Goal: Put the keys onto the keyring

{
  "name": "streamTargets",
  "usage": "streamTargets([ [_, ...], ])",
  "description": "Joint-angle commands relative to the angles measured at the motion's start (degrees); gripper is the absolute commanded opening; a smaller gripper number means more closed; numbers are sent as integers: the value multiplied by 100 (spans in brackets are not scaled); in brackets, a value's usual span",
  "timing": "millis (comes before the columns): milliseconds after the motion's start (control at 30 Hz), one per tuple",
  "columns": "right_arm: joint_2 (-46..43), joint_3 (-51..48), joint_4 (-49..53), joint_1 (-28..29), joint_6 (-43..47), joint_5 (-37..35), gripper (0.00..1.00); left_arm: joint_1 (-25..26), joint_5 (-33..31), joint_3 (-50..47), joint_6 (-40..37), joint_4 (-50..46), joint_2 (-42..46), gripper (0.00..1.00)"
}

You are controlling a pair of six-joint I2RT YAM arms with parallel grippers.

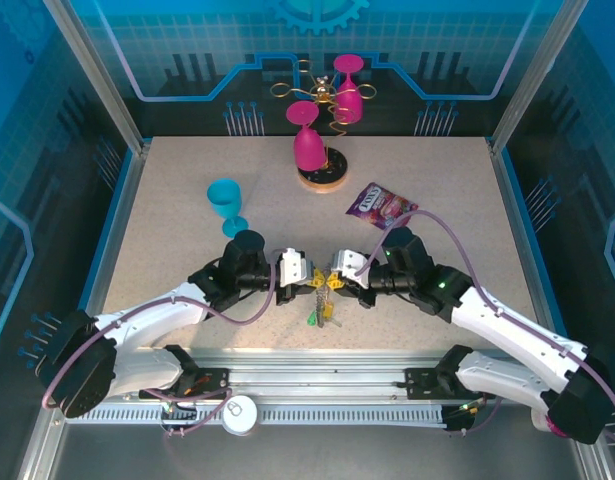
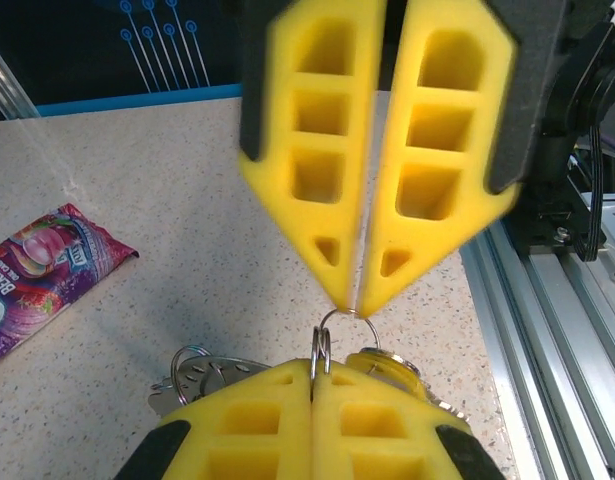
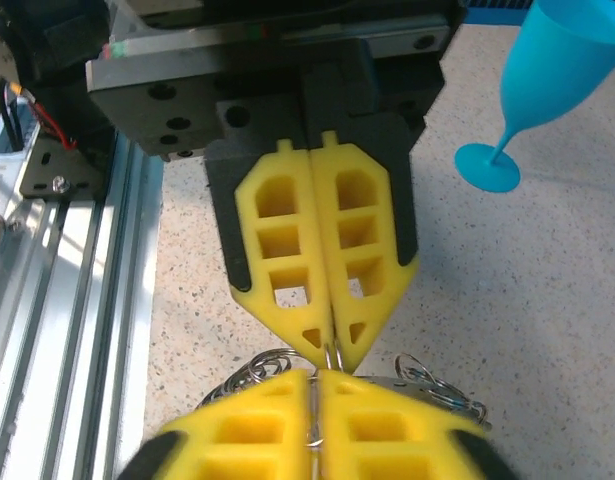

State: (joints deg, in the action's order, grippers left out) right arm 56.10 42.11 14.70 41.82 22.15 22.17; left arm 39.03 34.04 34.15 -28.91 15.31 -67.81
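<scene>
1. The left gripper [image 1: 314, 278] and right gripper [image 1: 335, 281] meet tip to tip above the near centre of the worktop [image 1: 447, 210].
2. In the left wrist view, the left jaws are pressed together, pinching the keyring [image 2: 320, 352] at its lower part.
3. The right jaws are slightly parted, reaching the top of the same keyring from the opposite side.
4. The keys [image 1: 322, 304], with yellow and green heads, hang in a cluster just below the two grippers.
5. A teal cup [image 1: 226, 200] stands behind the left gripper, and a purple snack packet [image 1: 380, 206] lies behind the right gripper.
</scene>
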Motion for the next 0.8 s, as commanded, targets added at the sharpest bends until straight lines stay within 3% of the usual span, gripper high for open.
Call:
streamTargets([
  [0,-315,-102,-252,-84,-378,-234,36,38,9,-16,-111,320,219,0],
  [67,-475,-252,-371,-164,-598,-285,43,44,15,-119,-69,545,267,0],
  [233,-794,-516,-502,-227,-1311,-772,48,40,10,-292,-27,951,317,0],
  [400,-921,-589,-423,-227,-1951,-982,44,42,2,-382,-1,1181,334,0],
  [467,-949,-601,-492,-227,-2335,-1026,33,37,-14,-419,8,1264,347,0],
  [533,-947,-615,-574,-227,-2848,-1215,28,38,-37,-469,25,1378,360,0],
  [667,-1001,-677,-594,-227,-3730,-1505,28,31,1,-547,41,1551,357,0],
  [767,-1108,-782,-770,-235,-3539,-777,32,33,51,-574,49,1589,366,0],
])
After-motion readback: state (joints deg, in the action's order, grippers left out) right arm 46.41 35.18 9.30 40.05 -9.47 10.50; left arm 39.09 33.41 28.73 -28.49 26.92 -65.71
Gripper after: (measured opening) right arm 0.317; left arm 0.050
